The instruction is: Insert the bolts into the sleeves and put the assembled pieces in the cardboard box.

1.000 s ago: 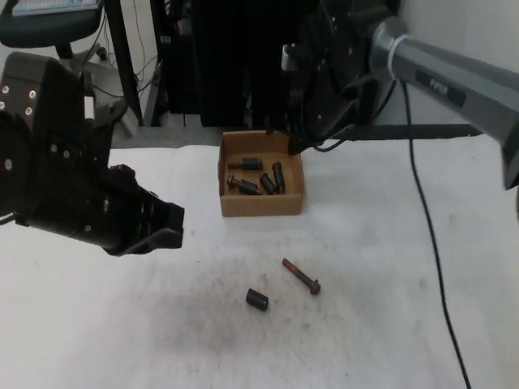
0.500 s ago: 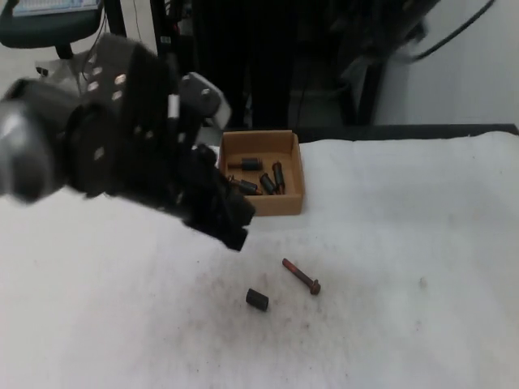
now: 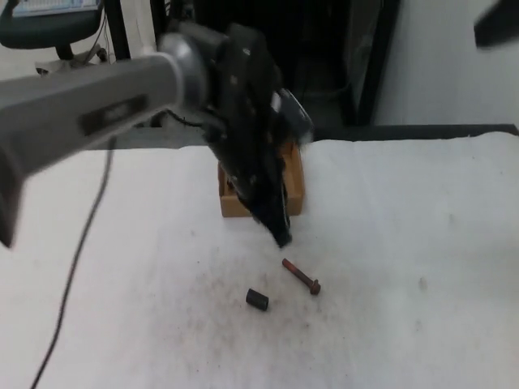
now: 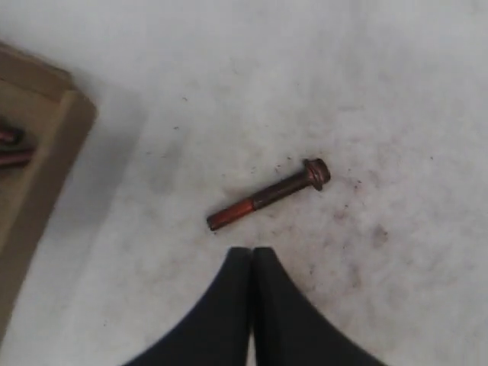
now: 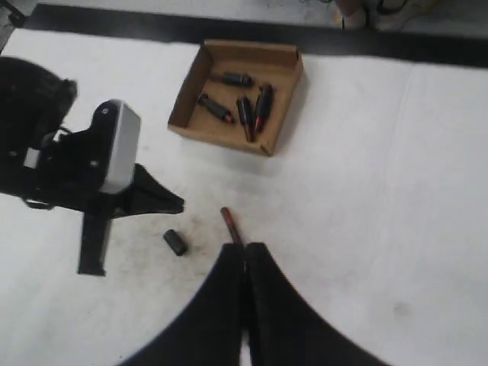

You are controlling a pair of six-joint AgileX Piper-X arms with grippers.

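High view: left gripper (image 3: 281,237) hanging at near side of cardboard box (image 3: 297,194); bolt (image 3: 301,275) and sleeve (image 3: 257,299) lying apart on bench (image 3: 405,284), nearer.
Left wrist: fingers (image 4: 221,313) pressing together, gripping nothing, bolt lying just beyond tips.
Right wrist: right gripper (image 5: 245,255) pinching closed, empty, above bolt; assembled pieces (image 5: 245,109) resting inside box.
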